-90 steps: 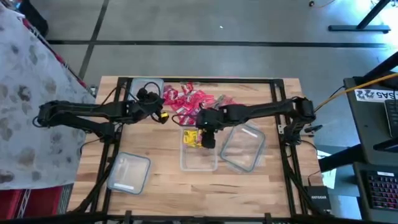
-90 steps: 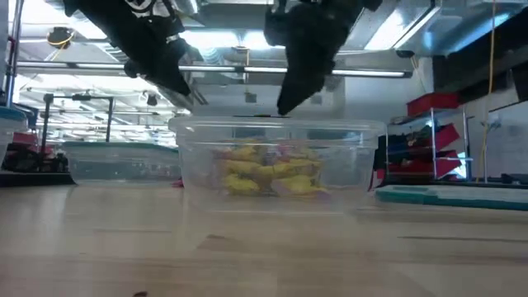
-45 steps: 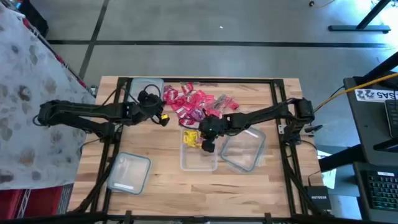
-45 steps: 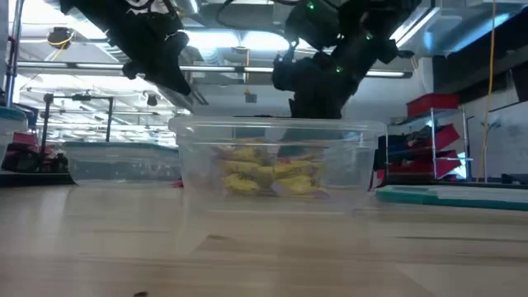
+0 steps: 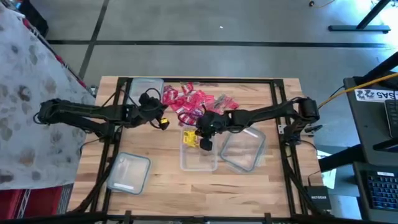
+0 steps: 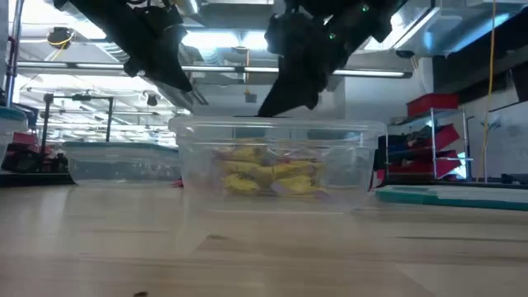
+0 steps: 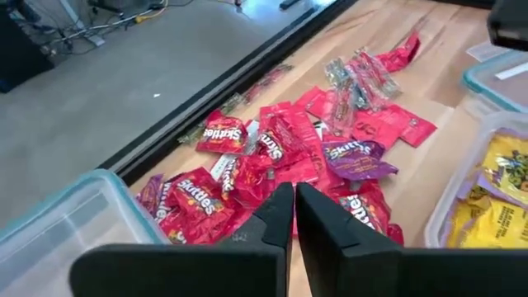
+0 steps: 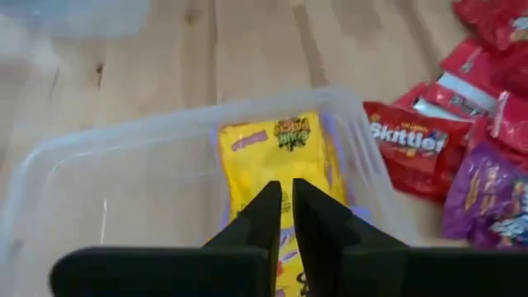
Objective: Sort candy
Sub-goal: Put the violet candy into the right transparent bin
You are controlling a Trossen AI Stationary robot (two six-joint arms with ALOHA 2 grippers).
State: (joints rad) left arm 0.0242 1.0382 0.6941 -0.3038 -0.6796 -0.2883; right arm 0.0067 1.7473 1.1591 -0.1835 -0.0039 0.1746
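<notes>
R gripper [image 5: 205, 130] over centre tub [image 5: 199, 152] w/ yellow candy [image 8: 280, 157], fingers nearly closed, empty. L gripper [image 5: 163, 119] left of red pile [image 5: 186, 102], closed, empty.

Grey concrete floor [image 5: 205, 22] with dark seam lines, surrounding a light wooden table [image 5: 168, 193]. Patterned cloth [image 5: 28, 93] at one side; desk with keyboard [image 5: 380, 186] at the other. Ceiling strip lights [image 6: 223, 40], red storage bins [image 6: 433, 103] on shelving behind.

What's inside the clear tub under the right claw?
Yellow candy packs at one end of the clear tub; the rest of its floor looks bare. The right claw hangs above, covering part of the pile.
</notes>
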